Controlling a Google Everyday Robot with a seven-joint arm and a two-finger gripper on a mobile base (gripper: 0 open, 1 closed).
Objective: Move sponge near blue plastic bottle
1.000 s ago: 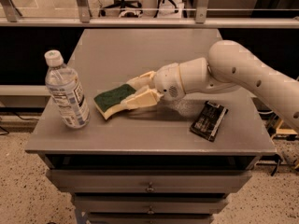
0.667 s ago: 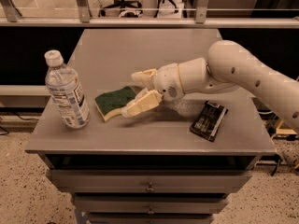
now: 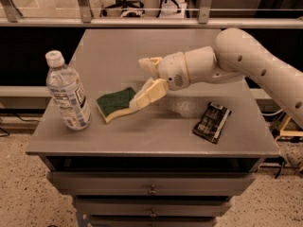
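Sponge (image 3: 115, 103): lying flat on the counter (image 3: 118, 46) with its green side up, left of the middle and nearer the front edge than the back edge.
Bottle (image 3: 68, 92): standing upright with its white cap on, by the left edge near the front left corner. It is sitting near the sponge, with a strip of bare counter showing between them.
Gripper (image 3: 138, 83): hovering low over the middle of the counter, just right of the sponge. Its fingers (image 3: 150, 92) are spreading wide apart and gripping nothing. The lower one is slanting down onto the sponge's right end, and the upper one is pointing toward the left edge.
Arm (image 3: 246, 65): reaching in across the right edge.
Packet (image 3: 212, 122): black, lying flat toward the front right corner, well apart from the sponge.
Drawers (image 3: 151, 181): sitting shut under the front edge.
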